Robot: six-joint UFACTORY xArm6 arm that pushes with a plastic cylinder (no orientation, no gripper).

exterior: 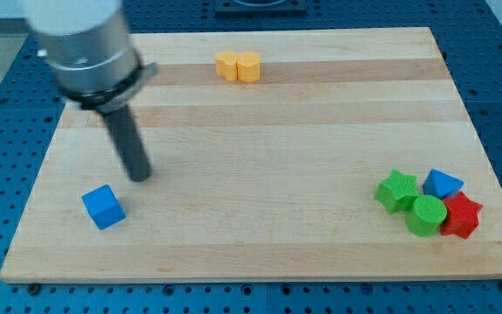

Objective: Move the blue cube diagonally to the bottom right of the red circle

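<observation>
The blue cube (pixel 103 207) lies near the board's bottom left corner. My tip (pixel 139 177) rests on the board just up and to the right of the cube, a small gap apart from it. No red circle shows; the only red block in view is a red star (pixel 461 215) at the bottom right, in a cluster with other blocks.
The cluster at the bottom right holds a green star (pixel 397 190), a green cylinder (pixel 426 215) and a blue triangular block (pixel 443 184). Two yellow blocks (pixel 238 65) sit side by side at the top centre. The wooden board (pixel 268 131) ends close to the cube.
</observation>
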